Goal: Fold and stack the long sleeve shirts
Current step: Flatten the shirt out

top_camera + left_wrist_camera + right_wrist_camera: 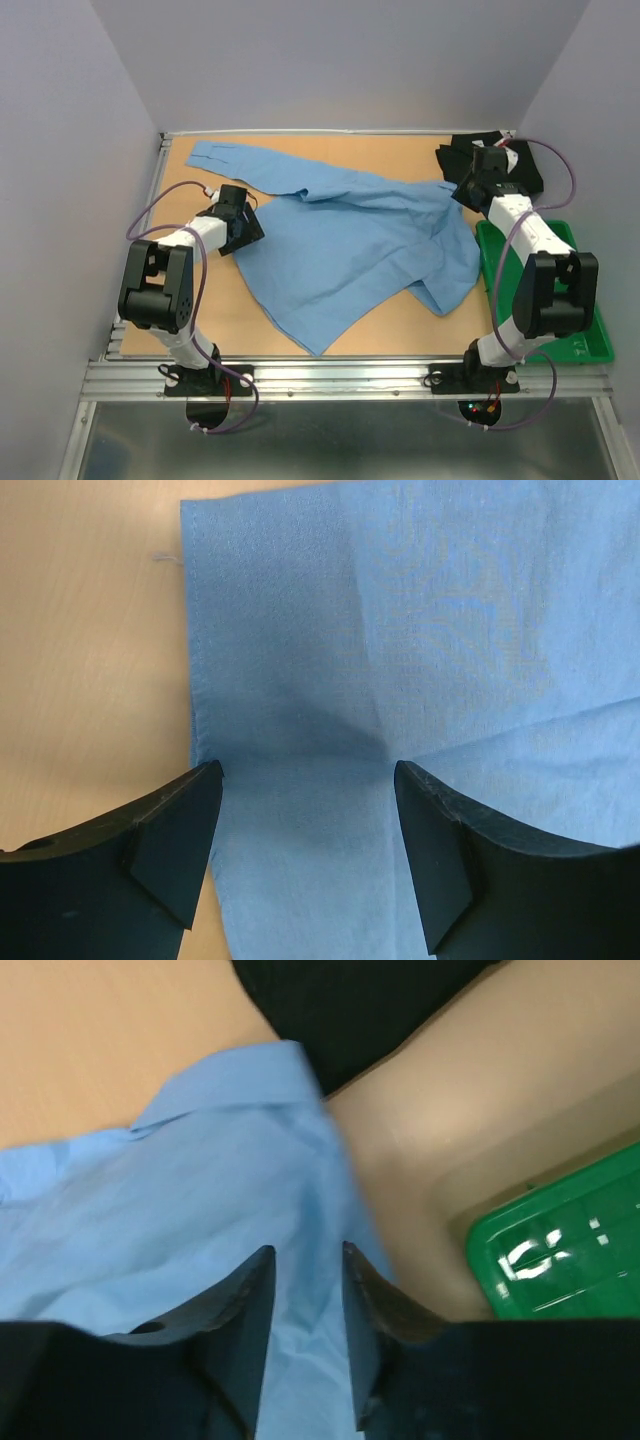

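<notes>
The light blue long sleeve shirt [360,240] lies spread and rumpled across the middle of the table, with one sleeve reaching to the back left. The black long sleeve shirt [455,160] lies folded in the back right corner. My left gripper [250,225] is open at the blue shirt's left edge, and in the left wrist view its jaws [307,770] straddle the cloth [400,630] beside the hem. My right gripper [470,190] hangs over the blue shirt's right end near the collar. Its jaws [307,1250] stand partly apart above blue cloth [180,1180], gripping nothing, with the black shirt [340,1010] just beyond.
A green plastic tray [590,340] sits along the right edge, beside the right arm, and shows in the right wrist view [560,1250]. Grey walls enclose the wooden table [220,310] on three sides. Bare wood shows left of the shirt's hem [80,630].
</notes>
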Motion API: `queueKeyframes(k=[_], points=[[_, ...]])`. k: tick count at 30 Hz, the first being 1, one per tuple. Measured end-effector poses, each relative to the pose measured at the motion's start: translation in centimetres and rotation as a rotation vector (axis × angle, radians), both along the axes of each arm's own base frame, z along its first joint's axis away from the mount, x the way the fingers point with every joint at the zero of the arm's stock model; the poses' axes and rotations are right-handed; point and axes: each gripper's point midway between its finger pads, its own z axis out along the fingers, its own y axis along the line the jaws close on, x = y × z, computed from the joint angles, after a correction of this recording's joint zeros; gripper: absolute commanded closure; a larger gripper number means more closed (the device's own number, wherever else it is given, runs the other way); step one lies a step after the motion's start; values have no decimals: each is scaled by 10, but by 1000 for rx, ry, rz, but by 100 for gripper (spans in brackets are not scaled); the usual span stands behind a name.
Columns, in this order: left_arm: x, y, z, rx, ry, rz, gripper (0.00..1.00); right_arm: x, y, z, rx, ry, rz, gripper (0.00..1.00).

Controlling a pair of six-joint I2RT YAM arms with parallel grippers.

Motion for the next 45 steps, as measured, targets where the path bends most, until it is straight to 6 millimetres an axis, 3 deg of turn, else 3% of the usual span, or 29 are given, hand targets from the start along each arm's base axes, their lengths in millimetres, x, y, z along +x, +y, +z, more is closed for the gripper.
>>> queueKeyframes(k=[5, 9, 13, 15, 19, 22, 25, 28, 31, 34, 36, 39, 42, 45], points=[[3, 1, -1, 13, 8, -21, 20, -4, 22, 0, 28, 17, 120, 46], [3, 10, -1, 52, 28, -35, 20, -2, 37, 20, -3, -12, 250, 46], [-2, 37, -3, 127, 67, 2, 20, 11, 58, 49, -11, -90, 364, 46], [-2, 58, -2, 180, 87, 48, 20, 12, 70, 53, -19, -101, 412, 46], [13, 93, 9, 307, 95, 123, 20, 10, 111, 36, -28, -62, 529, 47], [29, 101, 20, 344, 70, 145, 20, 7, 135, 9, -27, 2, 592, 47], [34, 97, 30, 328, 36, 139, 18, 4, 147, -12, -25, 56, 616, 47], [29, 82, 49, 281, -19, 107, 18, 5, 145, -14, -37, 61, 617, 49], [23, 50, 74, 219, -106, 40, 18, 10, 145, -10, -55, 50, 636, 52], [15, 10, 83, 139, -160, -45, 18, 32, 151, -1, -76, 16, 668, 53], [7, -8, 71, 100, -138, -87, 18, 50, 157, 5, -89, -14, 695, 53], [-9, -10, 43, 82, -61, -96, 18, 75, 164, 3, -116, -38, 737, 52], [-26, -8, 24, 78, 5, -97, 18, 94, 168, -9, -150, -35, 777, 51], [-27, -8, 22, 72, 11, -95, 18, 106, 170, -28, -183, -13, 820, 50]])
